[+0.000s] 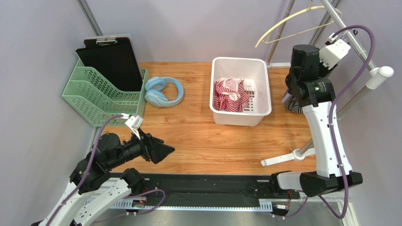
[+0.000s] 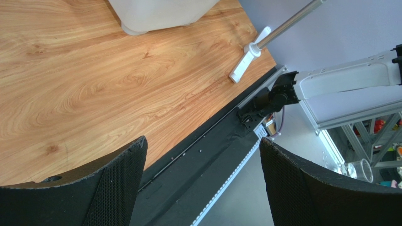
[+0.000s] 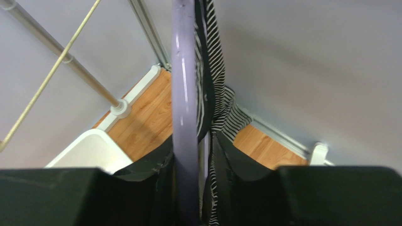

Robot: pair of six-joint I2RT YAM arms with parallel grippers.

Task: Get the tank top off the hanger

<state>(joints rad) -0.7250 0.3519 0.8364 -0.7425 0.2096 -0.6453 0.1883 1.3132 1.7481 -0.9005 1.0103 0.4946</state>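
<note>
Tank top (image 3: pixel 214 84), black-and-white striped, hangs at the far right of the table (image 2: pixel 94 94), on a lilac hanger (image 3: pixel 184 94) below the rail (image 1: pixel 351 37), and the right claw (image 3: pixel 196 200) is right in among it. In the wrist view its fingers (image 3: pixel 52 197) look only a little open, with the hanger bar and folds of dark cloth running down between them. That view is blurred along the bottom, so I would not swear anything is nipped yet, but I read the claw as closing. The step in hand, to my eye, is getting a grip on the hanger with the cloth on it. To do it well the claw should stay on the bar and close on the hanger. The strap should then be drawn sideways and down off the hanger's end, since a straight tug would likely drag the hanger along the rail. The right arm stands tall from its base, forearm rising steeply, wrist folded over so the claw points nearly level close beneath the rail. The left claw (image 1: pixel 163 153) is held well above the table near its own base, spread and empty over bare wood, well apart from the garment. It could steady the hanger if needed. The bin (image 1: pixel 218 63), holding a red-striped cloth (image 1: pixel 231 94), sits just left of the right arm and looks a likely place for the drop.
</note>
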